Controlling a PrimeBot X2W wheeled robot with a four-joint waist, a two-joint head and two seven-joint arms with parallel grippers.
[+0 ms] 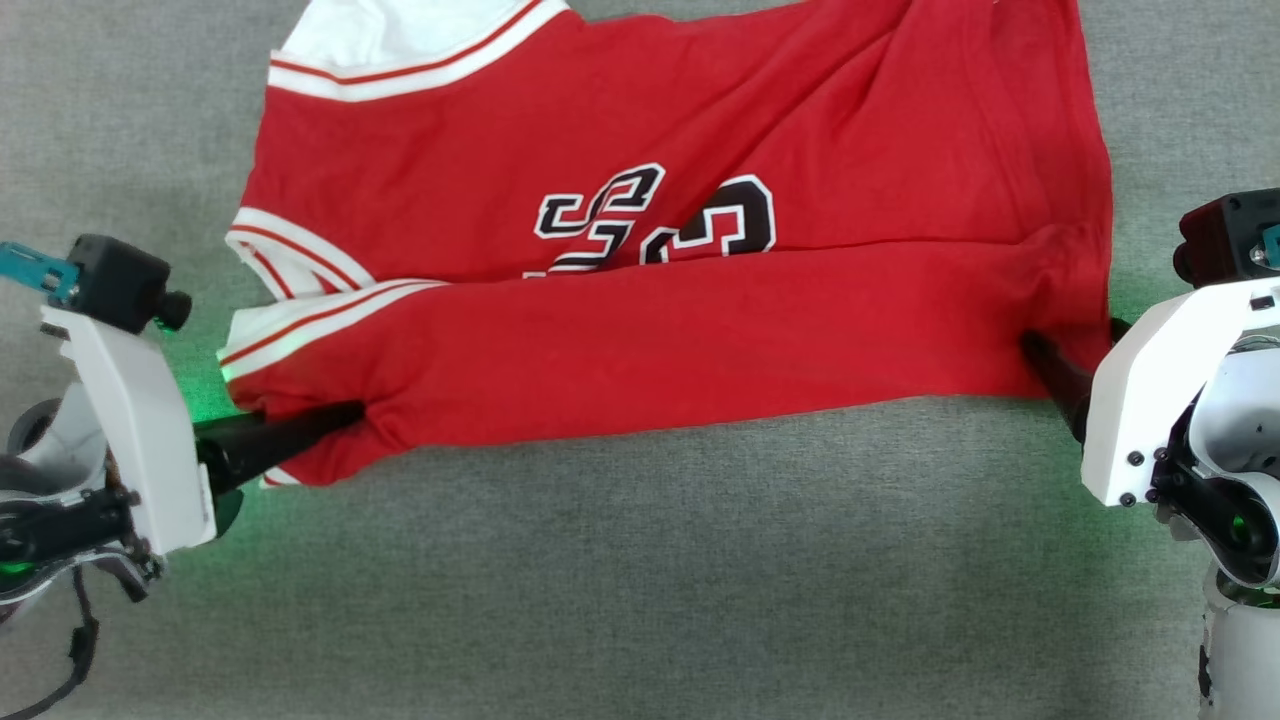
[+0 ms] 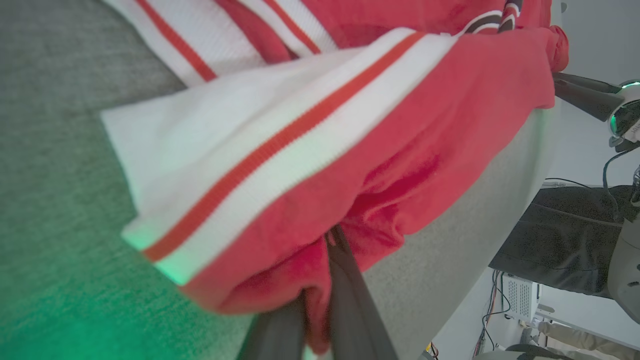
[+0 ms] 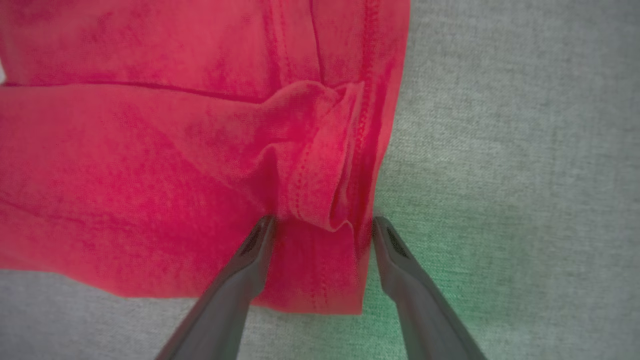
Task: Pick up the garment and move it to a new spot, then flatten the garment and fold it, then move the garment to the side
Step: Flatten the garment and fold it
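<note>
Red garment (image 1: 680, 330) is lying half-folded on the counter (image 1: 640, 580). My left gripper (image 1: 350, 413) is pinching its sleeve-side corner; my right gripper (image 3: 322, 220) is gaping astride the hem, so lifting now is risking a skewed fold.

Garment (image 1: 700, 340): two-digit block number (image 1: 610, 212) on chest, lower half folded over it, digits partly hidden.

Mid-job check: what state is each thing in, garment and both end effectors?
garment: lies on the grey cloth, near edge folded over part of the number, creased
left end effector: shut on the garment near the sleeve
right end effector: open, astride the bunched hem corner
</note>
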